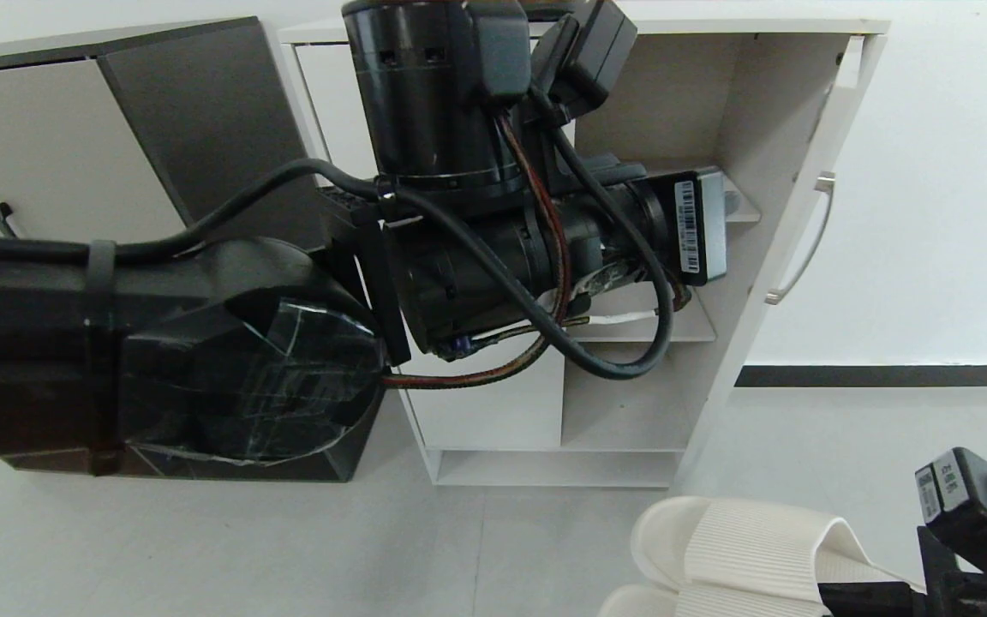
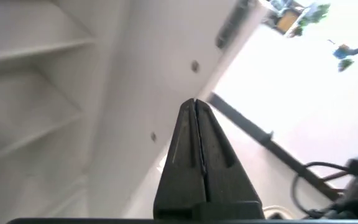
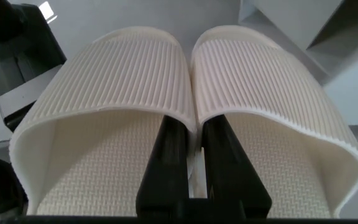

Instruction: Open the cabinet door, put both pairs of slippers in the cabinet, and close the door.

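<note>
One pair of slippers (image 3: 191, 81), clamped by its adjoining straps in my right gripper (image 3: 196, 134), hangs low before the cabinet (image 1: 622, 411), whose door (image 1: 810, 154) stands open. My left gripper (image 2: 195, 112), pressed together and empty, sits at the cabinet mouth. Step: opening the door wider. Next: lift this pair onto a shelf.

My left arm (image 1: 459, 214) stretches across into the white cabinet (image 1: 631, 411), whose door (image 1: 793, 223) stands open on its right, a dark cabinet (image 1: 194, 111) stands just beside it, and low on my right my right gripper (image 1: 870, 591) meets the pair of white slippers (image 1: 742, 548).
</note>
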{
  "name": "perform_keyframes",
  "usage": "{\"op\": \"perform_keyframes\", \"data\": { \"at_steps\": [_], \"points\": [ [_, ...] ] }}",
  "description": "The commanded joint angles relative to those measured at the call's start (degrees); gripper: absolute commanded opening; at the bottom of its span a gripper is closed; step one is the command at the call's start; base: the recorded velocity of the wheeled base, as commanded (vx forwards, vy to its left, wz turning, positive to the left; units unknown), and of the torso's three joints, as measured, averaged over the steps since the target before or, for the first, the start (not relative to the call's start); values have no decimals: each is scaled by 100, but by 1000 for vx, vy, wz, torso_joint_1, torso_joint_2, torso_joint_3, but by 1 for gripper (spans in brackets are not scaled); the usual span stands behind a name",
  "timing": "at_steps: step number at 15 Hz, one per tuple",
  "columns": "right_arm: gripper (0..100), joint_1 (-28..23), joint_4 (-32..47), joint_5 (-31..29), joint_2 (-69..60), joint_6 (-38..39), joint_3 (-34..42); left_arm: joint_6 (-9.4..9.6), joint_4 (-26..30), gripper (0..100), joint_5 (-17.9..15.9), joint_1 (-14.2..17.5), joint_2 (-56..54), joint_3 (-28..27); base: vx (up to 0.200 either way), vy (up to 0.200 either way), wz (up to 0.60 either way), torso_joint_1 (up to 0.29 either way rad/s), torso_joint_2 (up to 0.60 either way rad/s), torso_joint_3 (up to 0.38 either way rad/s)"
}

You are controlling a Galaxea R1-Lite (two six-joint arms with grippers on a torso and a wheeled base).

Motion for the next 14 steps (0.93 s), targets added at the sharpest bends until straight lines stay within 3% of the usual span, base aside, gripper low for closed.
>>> {"op": "perform_keyframes", "data": {
  "at_steps": [1, 3, 4, 5, 6, 8, 9, 10, 11, 12, 14],
  "points": [
    [0, -11, -26, -3, 71, 53, -116, -3, -233, 0, 66, 6, -14, 225, 0, 0, 0, 0, 0, 0],
    [0, -55, -17, -100, 299, 545, -494, 6, -339, 0, 708, 358, -401, 612, 0, 0, 0, 0, 0, 0],
    [0, -46, -26, -504, 607, 967, -802, -12, -330, 0, 1077, 657, -849, 990, 0, 0, 0, 0, 0, 0],
    [0, 50, -88, -1278, 1055, 1248, -960, 14, -304, 0, 1209, 973, -1482, 1552, 0, 0, 0, 0, 0, 0],
    [0, 191, -334, -1787, 1424, 1521, -1092, 67, -66, 0, 1323, 1149, -2071, 2009, 0, 0, 0, 0, 0, 0],
    [0, 358, -1002, -2614, 2145, 1987, -1417, 85, 1384, 0, 2448, 1430, -3275, 2624, 0, 0, 0, 0, 0, 0],
    [0, 358, -1081, -3088, 2523, 1995, -1610, -47, 1903, 0, 2641, 1545, -3872, 2950, 0, 0, 0, 0, 0, 0],
    [0, 349, -1142, -3405, 2848, 2013, -1892, -223, 2113, 0, 2624, 1685, -4488, 3327, 0, 0, 0, 0, 0, 0],
    [0, 349, -1265, -3616, 3191, 2022, -2111, -258, 2228, 0, 2641, 1931, -4936, 3697, 0, 0, 0, 0, 0, 0],
    [0, 314, -1476, -3897, 3437, 2013, -2296, -223, 2316, 0, 2668, 2318, -5323, 4110, 0, 0, 0, 0, 0, 0],
    [0, 156, -2135, -4459, 3824, 1925, -2401, 111, 2386, 0, 2756, 3091, -6474, 5173, 0, 0, 0, 0, 0, 0]
  ]
}}
